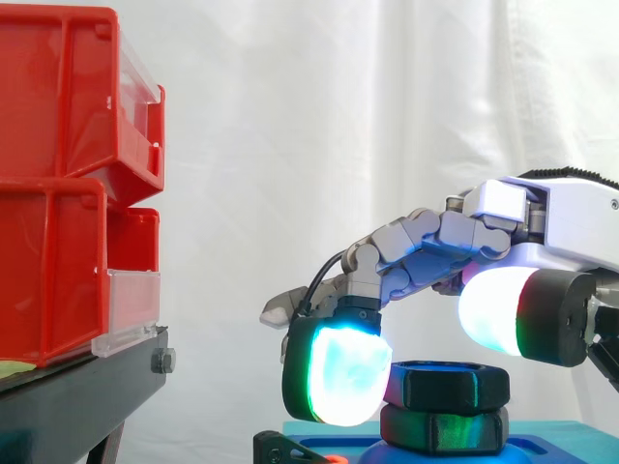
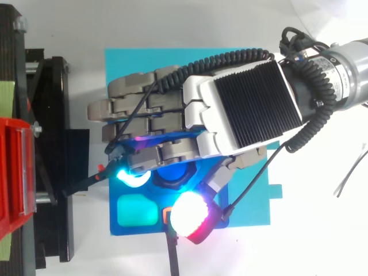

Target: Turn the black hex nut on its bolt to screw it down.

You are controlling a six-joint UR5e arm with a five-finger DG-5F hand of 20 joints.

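The black hex nut [image 1: 447, 385] sits on its bolt above a second dark nut-shaped piece [image 1: 445, 428], on a blue plate [image 2: 123, 230]. My hand [image 1: 561, 232] reaches in from the right and hangs over the nut with its fingers curled. A cyan-white glowing fingertip [image 1: 338, 377] lies against the nut's left side. The white-red thumb pad [image 1: 498, 309] stands at the nut's right, a little higher than its top. In the top view my hand [image 2: 241, 109] covers most of the nut [image 2: 171, 175], which shows as a dark round patch between fingertip and thumb.
Red bins [image 1: 58, 97] are stacked on a black stand [image 1: 77, 396] at the left, close to the fingertips. The blue plate lies on a cyan mat [image 2: 256, 192] and carries a teal square pad [image 2: 137, 211]. Loose thin wires [image 2: 351, 172] lie at the right.
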